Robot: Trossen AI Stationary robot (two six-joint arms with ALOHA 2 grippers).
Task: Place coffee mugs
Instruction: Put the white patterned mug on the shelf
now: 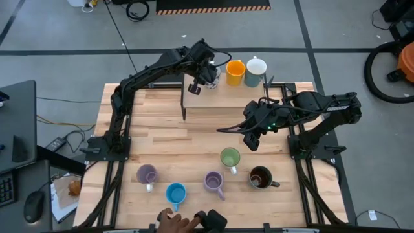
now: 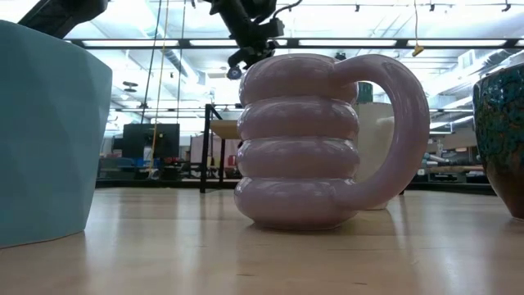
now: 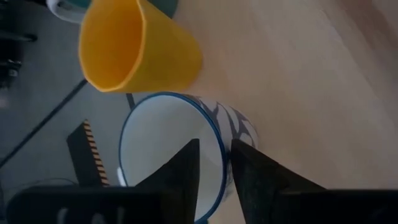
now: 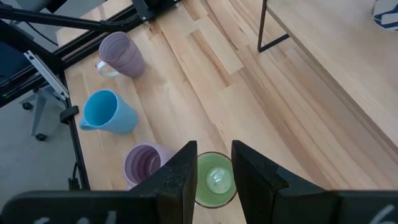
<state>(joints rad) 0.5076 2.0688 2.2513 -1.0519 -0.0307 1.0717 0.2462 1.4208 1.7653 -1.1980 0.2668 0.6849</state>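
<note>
On a raised wooden shelf (image 1: 220,97) at the table's far side stand an orange mug (image 1: 235,71) (image 3: 137,46) and a blue-grey mug (image 1: 256,68). My left gripper (image 1: 208,72) (image 3: 214,168) is there, part open around the wall of a white mug with a blue rim (image 3: 165,146), which the gripper hides from above. Near the front stand two light purple mugs (image 1: 147,173) (image 1: 214,181), a blue one (image 1: 175,193), a green one (image 1: 229,157) and a dark brown one (image 1: 261,177). My right gripper (image 1: 251,136) (image 4: 214,165) hovers above and beyond the green mug (image 4: 216,179), slightly open. My left gripper straddles the blue-rimmed white mug's rim (image 3: 219,144), right beside the orange mug. One finger (image 3: 183,171) is inside the cup and the other (image 3: 249,171) outside against the patterned wall, coming from above. The mug is upright; whether its base rests on the shelf I cannot tell.
The shelf stands on thin black legs (image 1: 184,107) (image 4: 268,28). A person's hand (image 1: 174,223) rests at the near edge by the blue mug. In the low view the purple mug (image 2: 299,139) fills the middle, with the blue (image 2: 49,123) and brown (image 2: 503,139) mugs beside it.
</note>
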